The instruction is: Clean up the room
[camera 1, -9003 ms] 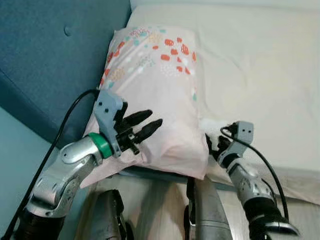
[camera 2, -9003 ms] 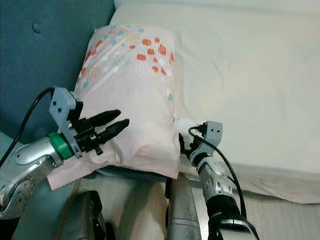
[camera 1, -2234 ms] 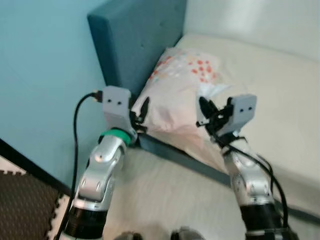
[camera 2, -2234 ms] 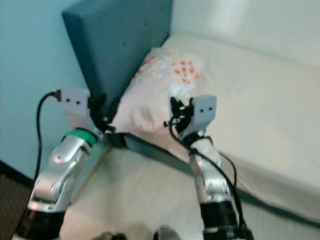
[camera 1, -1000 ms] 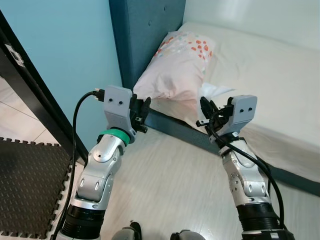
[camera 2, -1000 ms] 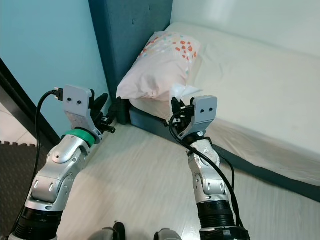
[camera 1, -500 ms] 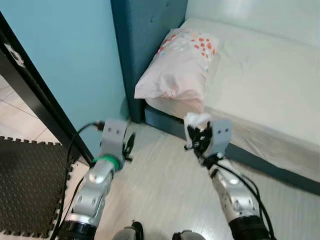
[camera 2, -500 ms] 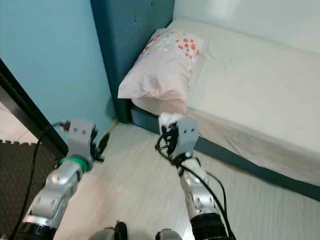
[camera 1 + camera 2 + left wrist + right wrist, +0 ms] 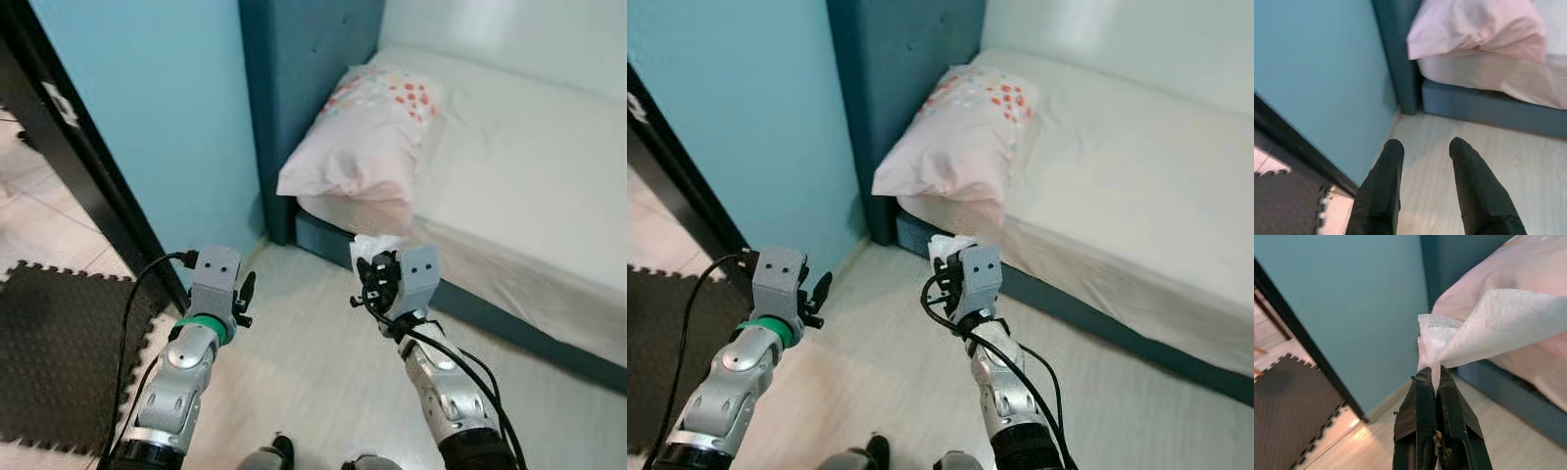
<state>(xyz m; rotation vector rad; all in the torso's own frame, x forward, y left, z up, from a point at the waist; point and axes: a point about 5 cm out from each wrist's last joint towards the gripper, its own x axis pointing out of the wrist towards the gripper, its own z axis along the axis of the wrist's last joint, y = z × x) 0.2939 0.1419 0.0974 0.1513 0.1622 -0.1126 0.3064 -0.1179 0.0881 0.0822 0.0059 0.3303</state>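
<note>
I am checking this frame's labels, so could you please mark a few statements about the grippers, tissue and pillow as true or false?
1. The right gripper is shut on a white tissue. True.
2. The left gripper holds the pillow. False: it is open and holds nothing, above the floor.
3. The pillow lies on the bed by the blue headboard. True.
4. The tissue lies on the floor. False: it is pinched in the right gripper.
5. A dark foam mat lies on the robot's left. True.

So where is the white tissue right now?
The white tissue is pinched in the right pincer, held up over the wooden floor, just short of the bed.
</note>
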